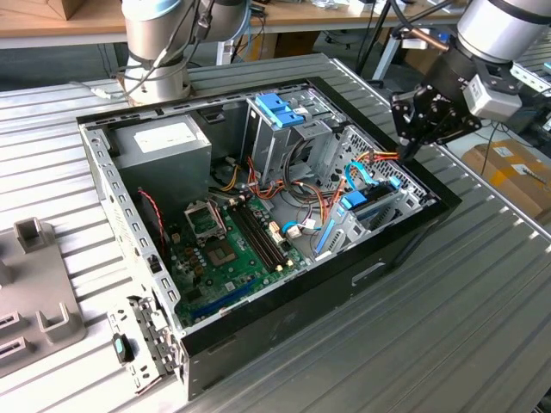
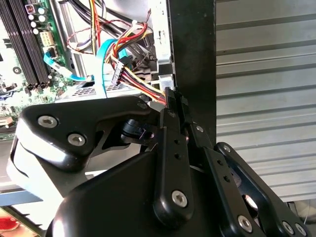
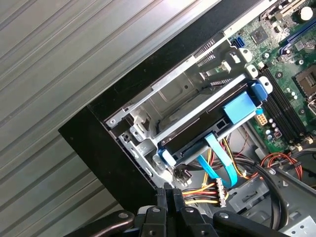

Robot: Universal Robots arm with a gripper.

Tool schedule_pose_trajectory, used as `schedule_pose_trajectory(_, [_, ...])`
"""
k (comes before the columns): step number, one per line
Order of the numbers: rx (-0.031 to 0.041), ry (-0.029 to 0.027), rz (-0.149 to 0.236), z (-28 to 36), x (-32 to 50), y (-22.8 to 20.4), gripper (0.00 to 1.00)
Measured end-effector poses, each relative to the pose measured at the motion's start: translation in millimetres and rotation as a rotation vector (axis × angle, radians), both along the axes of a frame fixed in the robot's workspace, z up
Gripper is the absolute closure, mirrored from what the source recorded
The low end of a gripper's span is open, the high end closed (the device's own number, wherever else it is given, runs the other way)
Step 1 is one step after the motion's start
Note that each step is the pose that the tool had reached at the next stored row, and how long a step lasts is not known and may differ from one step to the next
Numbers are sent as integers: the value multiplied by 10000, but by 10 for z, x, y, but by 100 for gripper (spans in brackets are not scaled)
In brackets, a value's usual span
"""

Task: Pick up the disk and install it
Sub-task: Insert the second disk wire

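Gripper point(image 1: 411, 138), jaws closed on coloured cables point(image 3: 205, 190); disk point(image 3: 207, 131) seated in bay, partly hidden by rails

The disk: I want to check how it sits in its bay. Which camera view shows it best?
The first wrist view: the disk lies in the metal bay at the case corner, its light-blue rails in plain sight. The exterior view shows it small, at the case's far end. In the second wrist view the gripper blocks most of that area.
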State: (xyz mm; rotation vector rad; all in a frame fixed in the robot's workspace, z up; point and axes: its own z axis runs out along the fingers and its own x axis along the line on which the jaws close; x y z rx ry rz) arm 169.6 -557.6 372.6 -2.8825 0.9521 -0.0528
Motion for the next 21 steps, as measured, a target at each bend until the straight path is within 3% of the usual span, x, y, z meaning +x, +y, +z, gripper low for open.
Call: schedule_pose_trajectory(21, [0,-1,0,0,-110,0,84])
